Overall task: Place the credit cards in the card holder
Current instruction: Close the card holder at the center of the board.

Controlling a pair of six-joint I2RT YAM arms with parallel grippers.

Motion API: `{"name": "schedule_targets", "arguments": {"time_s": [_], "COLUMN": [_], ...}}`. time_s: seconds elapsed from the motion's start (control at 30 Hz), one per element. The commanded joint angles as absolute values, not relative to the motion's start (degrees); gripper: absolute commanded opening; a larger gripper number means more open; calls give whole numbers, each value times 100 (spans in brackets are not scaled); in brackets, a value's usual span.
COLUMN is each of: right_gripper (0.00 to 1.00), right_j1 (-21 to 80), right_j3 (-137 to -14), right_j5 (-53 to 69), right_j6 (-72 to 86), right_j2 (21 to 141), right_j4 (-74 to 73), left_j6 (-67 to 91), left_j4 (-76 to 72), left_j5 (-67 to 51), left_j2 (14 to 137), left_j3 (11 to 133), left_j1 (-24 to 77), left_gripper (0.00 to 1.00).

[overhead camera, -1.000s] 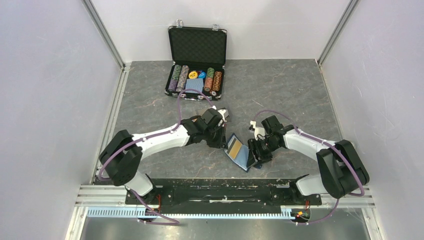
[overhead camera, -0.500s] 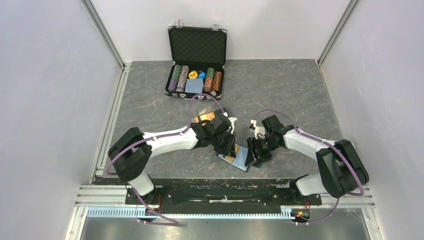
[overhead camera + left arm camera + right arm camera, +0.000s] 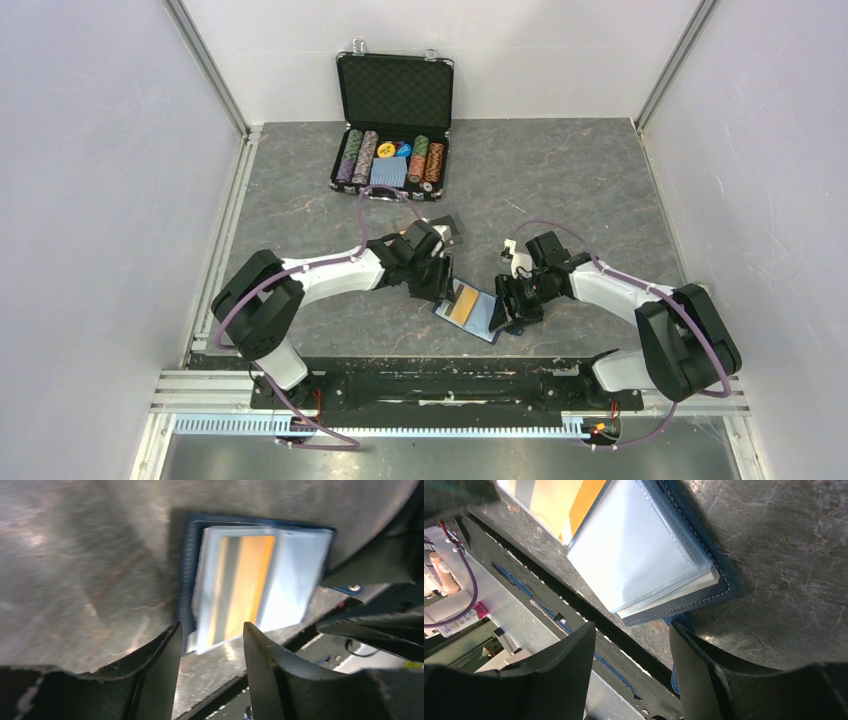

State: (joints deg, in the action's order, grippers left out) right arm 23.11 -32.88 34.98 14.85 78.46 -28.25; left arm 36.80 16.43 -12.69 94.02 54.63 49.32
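Leaving the navy-blue folding leather card holder (image 3: 480, 315) flat and open on the grey marbled tabletop (image 3: 560, 180), no longer tilted up. Spreading the left gripper (image 3: 210, 635) empty, backing off. Keeping the right gripper (image 3: 633, 630) parted, empty, beside the holder's right edge. Leaving one gold-orange plastic credit card (image 3: 250, 585) pocketed, probably finishing that insertion.

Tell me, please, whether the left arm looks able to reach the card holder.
Probably yes: the card holder lies open just beyond the open left end effector, with nothing between them.
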Motion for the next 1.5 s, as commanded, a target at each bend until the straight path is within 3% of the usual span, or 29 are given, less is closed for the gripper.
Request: {"name": "schedule_targets", "arguments": {"time_s": [0.0, 0.4, 0.7, 1.1, 1.3, 1.47], "right_gripper": [60, 59, 57, 57, 59, 64], "right_j1": [2329, 2329, 2329, 2331, 2333, 2337], "right_j3": [-3028, -2980, -3015, -3050, -3001, -2879], "right_j5": [2786, 2904, 2954, 3040, 3085, 3164], "right_j6": [1314, 1336, 1329, 1329, 1398, 1492], "right_j2": [7971, 8127, 8254, 8334, 8060, 7664], "right_j4": [-2219, -2053, -1998, -1949, -1970, -1966], "left_j6": [3668, 3693, 3960, 3737, 3764, 3930], "left_j4": [1509, 757, 313, 1162, 1137, 764], "left_j5": [-1167, -2113, -2571, -1952, -2091, -2469], "left_j2": [9211, 9520, 8985, 9183, 9609, 10053], "left_j3": [5164, 5043, 4900, 5548, 5804, 5850], "left_j1": [4523, 4434, 4520, 5207, 5423, 5465], "left_gripper": [55, 54, 41, 26, 39, 42]}}
